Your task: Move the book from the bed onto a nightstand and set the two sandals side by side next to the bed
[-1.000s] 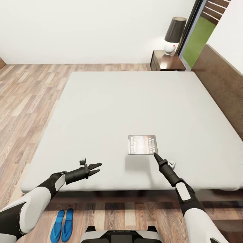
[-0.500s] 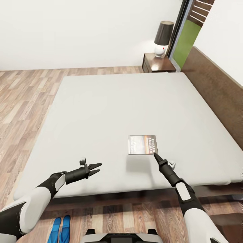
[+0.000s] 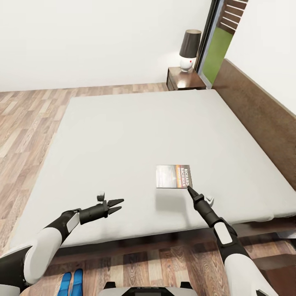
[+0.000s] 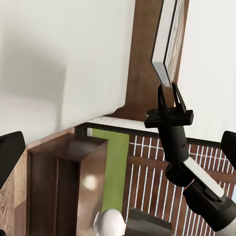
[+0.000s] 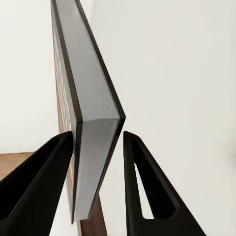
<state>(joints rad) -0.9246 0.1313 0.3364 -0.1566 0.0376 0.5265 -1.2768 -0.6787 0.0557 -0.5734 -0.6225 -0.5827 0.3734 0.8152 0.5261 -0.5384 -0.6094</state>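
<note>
Held the book [image 3: 173, 176] flat and cover-up by its near right corner, in the right gripper [image 3: 189, 188]. Closed narrowly on it: in the right wrist view, showed the book's pale page edge standing between the two black fingers [image 5: 45, 167], one against the cover, the other just beside the back. Carried the book a little above the mattress [image 3: 123, 135] of the bed [image 3: 263, 224], over its near right part, with a soft shadow [image 3: 167, 201] cast on the sheet below and nearer the edge. Read white lettering and an orange band on the dark cover.

Hung the left gripper [image 3: 117, 205] over the near left part of the mattress, well apart from the book, fingers spread and gripping nothing. From its wrist view, looked across at the right gripper pinching the raised book.

Lay the two blue sandals [image 3: 70, 282] side by side on the wood-plank floor [image 3: 24, 119], just beside the bed's near edge, partly cut by the picture's bottom.

Ran the dark wooden headboard [image 3: 259, 119] along the bed's right side. Stood the nightstand [image 3: 184, 79] past the far right corner, against the white wall [image 3: 94, 41], with a black-shaded, white-based lamp [image 3: 188, 48] on top and a black-framed window [image 3: 214, 51] just beside it.
</note>
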